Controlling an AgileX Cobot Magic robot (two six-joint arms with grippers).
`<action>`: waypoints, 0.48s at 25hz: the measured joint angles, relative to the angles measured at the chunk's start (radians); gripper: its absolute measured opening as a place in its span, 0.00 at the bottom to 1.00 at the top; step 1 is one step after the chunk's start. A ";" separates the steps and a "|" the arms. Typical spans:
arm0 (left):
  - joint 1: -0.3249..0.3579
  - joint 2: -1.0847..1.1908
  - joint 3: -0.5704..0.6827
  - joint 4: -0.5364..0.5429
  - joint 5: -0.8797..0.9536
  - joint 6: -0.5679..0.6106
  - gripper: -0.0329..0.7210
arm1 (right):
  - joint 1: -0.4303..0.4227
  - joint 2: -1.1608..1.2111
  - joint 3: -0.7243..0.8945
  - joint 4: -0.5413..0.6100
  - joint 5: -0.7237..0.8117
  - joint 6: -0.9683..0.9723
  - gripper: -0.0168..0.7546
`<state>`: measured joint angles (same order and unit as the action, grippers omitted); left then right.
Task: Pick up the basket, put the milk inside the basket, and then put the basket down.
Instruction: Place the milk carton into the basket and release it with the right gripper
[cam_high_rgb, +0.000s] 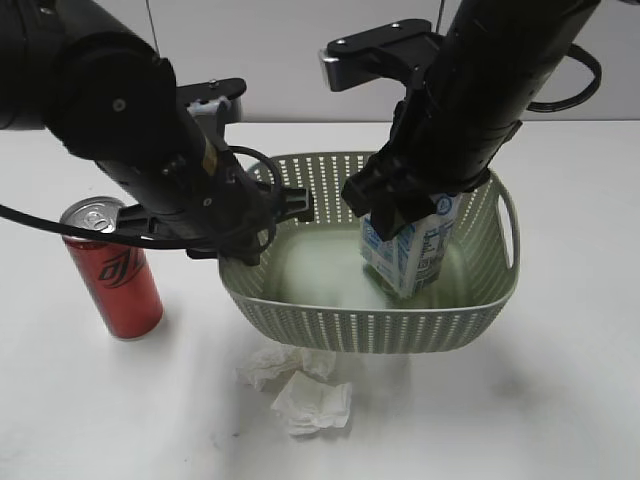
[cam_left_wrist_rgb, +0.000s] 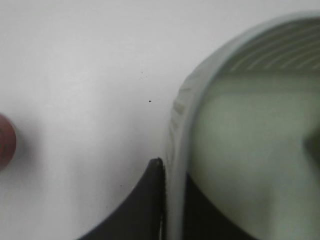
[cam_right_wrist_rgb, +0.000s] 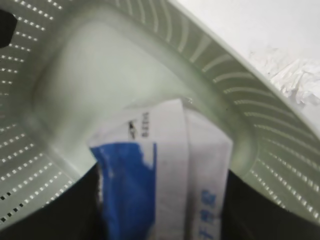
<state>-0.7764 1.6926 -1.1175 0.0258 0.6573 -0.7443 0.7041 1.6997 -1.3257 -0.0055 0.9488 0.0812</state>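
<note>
White desk (cam_high_rgb: 560, 400), pale wall behind. My left end effector (cam_left_wrist_rgb: 167, 200) clamps the rim of the pale sage-green slotted plastic basket (cam_high_rgb: 300, 305); my right end effector (cam_high_rgb: 400, 215) grips the white-and-blue gable-top milk carton (cam_high_rgb: 425, 250) inside it, roughly upright, base tilted fwd. Only ext. view shows red soda can (cam_high_rgb: 112, 268) whole, crumpled tissue (cam_high_rgb: 300, 390) in front.

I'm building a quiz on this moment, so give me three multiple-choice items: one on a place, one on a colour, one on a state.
1. Where is the milk?
A. beside the soda can
B. inside the basket
C. on the crumpled tissue

2. What colour is the soda can?
A. red
B. yellow
C. blue

3. What is the left hand doing?
A. hanging open in the air
B. gripping the basket rim
C. holding the can

Answers:
1 B, the carton stands within the basket walls, in the right hand.
2 A, its body is red.
3 B, its fingers straddle the rim.
</note>
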 joint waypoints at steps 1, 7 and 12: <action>0.000 0.000 0.000 0.008 -0.002 0.000 0.05 | 0.000 0.000 0.000 0.006 0.000 0.001 0.42; 0.001 0.003 0.010 0.066 0.059 0.004 0.06 | 0.000 0.000 0.000 0.016 -0.008 0.001 0.72; 0.001 0.003 0.011 0.066 0.062 0.008 0.06 | 0.000 -0.020 0.000 0.019 -0.013 0.001 0.80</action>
<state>-0.7753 1.6957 -1.1064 0.0918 0.7196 -0.7361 0.7041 1.6792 -1.3257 0.0139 0.9360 0.0822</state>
